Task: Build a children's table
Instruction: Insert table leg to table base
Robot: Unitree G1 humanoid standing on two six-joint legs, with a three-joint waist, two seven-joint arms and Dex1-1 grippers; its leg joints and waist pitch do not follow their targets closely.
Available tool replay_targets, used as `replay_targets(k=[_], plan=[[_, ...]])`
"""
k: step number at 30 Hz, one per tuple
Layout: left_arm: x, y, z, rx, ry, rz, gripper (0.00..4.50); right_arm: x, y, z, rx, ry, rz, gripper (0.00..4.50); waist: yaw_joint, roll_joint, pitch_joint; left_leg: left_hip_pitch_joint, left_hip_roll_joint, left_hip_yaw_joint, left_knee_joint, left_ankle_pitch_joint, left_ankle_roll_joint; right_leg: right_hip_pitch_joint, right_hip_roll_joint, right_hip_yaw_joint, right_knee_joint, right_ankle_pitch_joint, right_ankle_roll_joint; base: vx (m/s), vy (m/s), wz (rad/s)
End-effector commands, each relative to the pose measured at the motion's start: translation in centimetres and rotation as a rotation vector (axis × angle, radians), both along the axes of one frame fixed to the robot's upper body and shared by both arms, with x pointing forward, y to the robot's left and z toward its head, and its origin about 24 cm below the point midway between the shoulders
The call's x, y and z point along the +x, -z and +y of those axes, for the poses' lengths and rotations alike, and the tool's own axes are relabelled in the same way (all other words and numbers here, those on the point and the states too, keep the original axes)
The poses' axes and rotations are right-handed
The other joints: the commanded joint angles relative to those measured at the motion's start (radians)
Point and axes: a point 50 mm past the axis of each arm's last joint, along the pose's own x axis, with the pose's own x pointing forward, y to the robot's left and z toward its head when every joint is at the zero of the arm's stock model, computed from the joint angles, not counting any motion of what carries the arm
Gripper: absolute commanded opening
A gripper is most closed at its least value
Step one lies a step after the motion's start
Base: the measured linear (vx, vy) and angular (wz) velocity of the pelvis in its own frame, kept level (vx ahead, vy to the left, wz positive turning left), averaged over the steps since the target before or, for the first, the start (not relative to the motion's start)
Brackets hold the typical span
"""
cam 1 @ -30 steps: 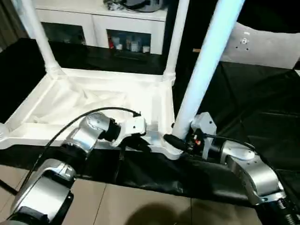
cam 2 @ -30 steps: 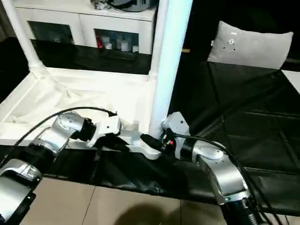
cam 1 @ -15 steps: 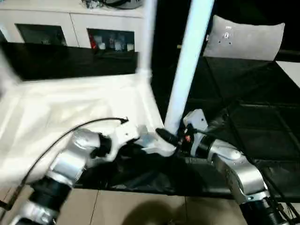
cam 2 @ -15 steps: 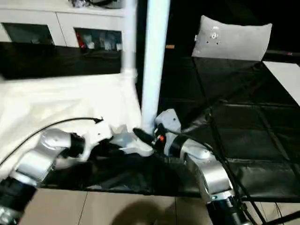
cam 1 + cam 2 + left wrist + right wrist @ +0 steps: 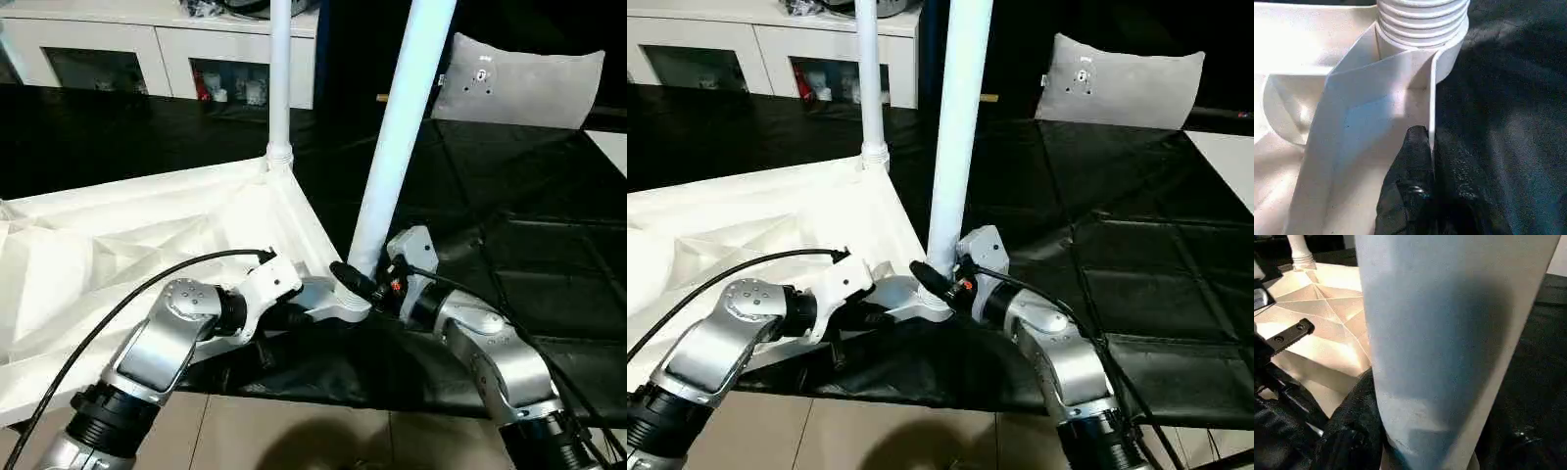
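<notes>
Upside-down table top point(image 5: 147, 235) on the black-draped desk point(image 5: 549, 284), near-corner leg point(image 5: 397, 147) upright, long axis vertical, base pinched by right hand point(image 5: 358, 286) at the socket, left hand point(image 5: 1415, 147) pressed together on the rim beside it; no legible writing.

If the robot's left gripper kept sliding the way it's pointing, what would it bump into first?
Most likely the ribbed base of the leg in the corner socket. The left gripper is pinched on the tabletop's rim, pointing along it toward that corner.
</notes>
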Motion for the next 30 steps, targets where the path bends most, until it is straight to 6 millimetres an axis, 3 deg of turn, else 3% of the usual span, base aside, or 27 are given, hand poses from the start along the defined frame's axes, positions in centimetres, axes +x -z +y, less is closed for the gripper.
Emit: replay_targets(k=[1,2,3,6,7,11,14,18,22,25,30], plan=[[0.6,-2.4,-0.7,-0.042,0.019,-0.139,0.00,-1.5,5.1,-0.5,-0.094,0.031,0.234,1.91,0.010,0.015,-0.034,-0.030,0.008,0.009,-0.084,-0.196,0.026,0.048,-0.062,0.036,-0.081,-0.278,-0.211,0.000,0.000,0.00],[0.7,-2.5,-1.0,-0.073,0.037,-0.160,0.00,-1.3,5.0,-0.3,-0.065,0.034,0.235,1.91,0.009,0.010,-0.034,-0.031,0.009,0.008,-0.084,-0.195,0.027,0.049,-0.063,0.035,-0.082,-0.285,-0.208,0.000,0.000,0.00],[0.7,-2.6,-1.1,-0.081,0.058,-0.165,0.00,-1.2,4.9,-0.3,-0.054,0.034,0.235,2.47,0.010,0.014,-0.033,-0.031,0.007,0.008,-0.084,-0.199,0.029,0.047,-0.063,0.036,-0.085,-0.299,-0.203,0.000,0.000,0.00],[0.5,-2.4,-1.1,-0.085,0.084,-0.151,0.00,-1.1,4.8,-0.2,-0.052,0.034,0.230,2.63,0.010,0.013,-0.037,-0.029,0.008,0.010,-0.082,-0.177,0.029,0.046,-0.062,0.037,-0.080,-0.264,-0.208,0.000,0.000,0.00],[0.5,-2.0,-0.8,-0.082,0.080,-0.123,0.00,-1.0,4.7,-0.3,-0.051,0.036,0.225,2.79,0.013,0.011,-0.040,-0.031,0.008,0.010,-0.080,-0.149,0.029,0.051,-0.062,0.036,-0.075,-0.224,-0.216,0.000,0.000,0.00],[0.3,-1.4,-0.3,-0.039,0.098,-0.097,0.00,-0.9,4.6,-0.5,-0.049,0.023,0.207,3.14,0.018,0.018,-0.045,-0.029,0.007,0.013,-0.076,-0.077,0.034,0.056,-0.060,0.033,-0.061,-0.074,-0.252,0.000,0.000,0.00],[0.5,-1.4,-0.2,-0.044,0.090,-0.103,0.00,-1.0,4.4,-1.0,-0.036,0.024,0.195,3.43,0.026,0.016,-0.048,-0.029,0.006,0.017,-0.072,-0.049,0.044,0.062,-0.061,0.035,-0.057,-0.015,-0.271,0.000,0.000,0.00],[0.8,-1.5,0.1,-0.046,0.092,-0.106,0.00,-1.2,4.0,-1.9,-0.028,0.019,0.163,3.74,0.033,0.019,-0.049,-0.028,0.005,0.018,-0.070,-0.034,0.054,0.065,-0.062,0.034,-0.055,-0.002,-0.274,0.000,0.000,0.00],[1.0,-1.4,0.4,-0.036,0.127,-0.113,0.00,-1.8,3.5,-3.2,-0.047,0.006,0.116,4.02,0.042,0.016,-0.050,-0.028,0.004,0.019,-0.068,-0.044,0.055,0.067,-0.061,0.035,-0.055,-0.022,-0.267,0.000,0.000,0.00],[1.1,-1.2,0.7,-0.020,0.156,-0.104,0.00,-2.8,2.9,-4.4,-0.063,-0.040,0.075,4.40,0.048,0.022,-0.048,-0.026,0.005,0.019,-0.068,-0.042,0.061,0.066,-0.060,0.034,-0.055,-0.026,-0.261,0.000,0.000,0.00],[1.0,-0.8,0.7,-0.002,0.226,-0.088,0.00,-3.5,2.0,-5.6,-0.089,-0.111,0.030,4.48,0.048,0.015,-0.050,-0.031,0.004,0.017,-0.065,-0.042,0.076,0.071,-0.061,0.034,-0.054,-0.020,-0.264,0.000,0.000,0.00]])
